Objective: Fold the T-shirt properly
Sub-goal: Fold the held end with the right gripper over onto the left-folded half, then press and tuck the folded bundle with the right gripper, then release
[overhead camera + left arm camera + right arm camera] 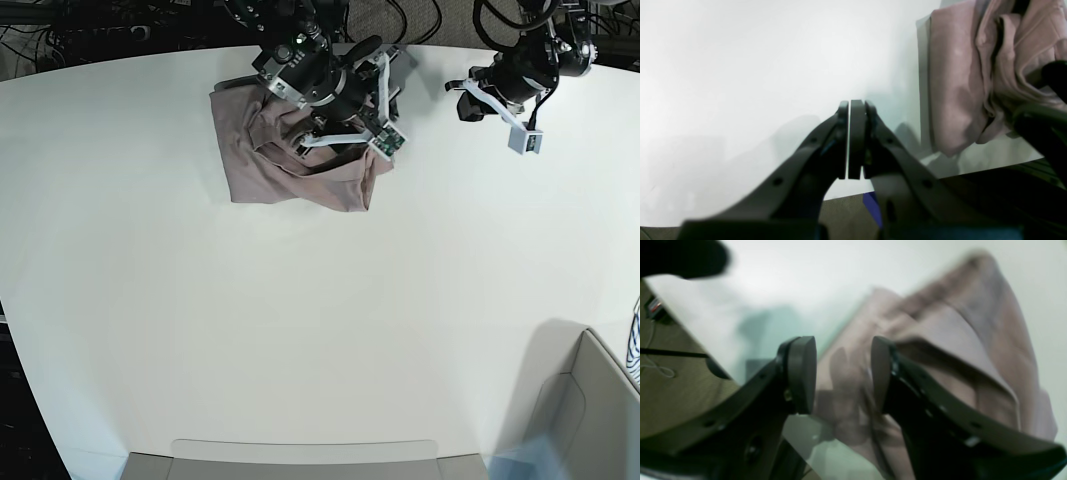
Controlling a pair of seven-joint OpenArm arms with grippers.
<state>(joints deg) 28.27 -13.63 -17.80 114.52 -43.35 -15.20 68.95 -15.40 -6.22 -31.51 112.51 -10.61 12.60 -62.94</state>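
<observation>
The mauve-pink T-shirt (290, 175) lies bunched and partly folded at the far middle of the white table (300, 320). My right gripper (843, 373) is open just above it, with wrinkled fabric (940, 340) showing between and beyond the jaws; nothing is held. In the base view the right arm (325, 80) covers the shirt's far edge. My left gripper (853, 133) is shut and empty over bare table, to the side of the shirt (957, 83). It shows in the base view (468, 103) at the far right.
A grey bin (580, 420) stands at the near right corner, with a striped cloth (634, 350) at the right edge. A grey tray rim (300, 455) lies along the near edge. Cables run behind the table. The table edge (990, 171) is close to the shirt.
</observation>
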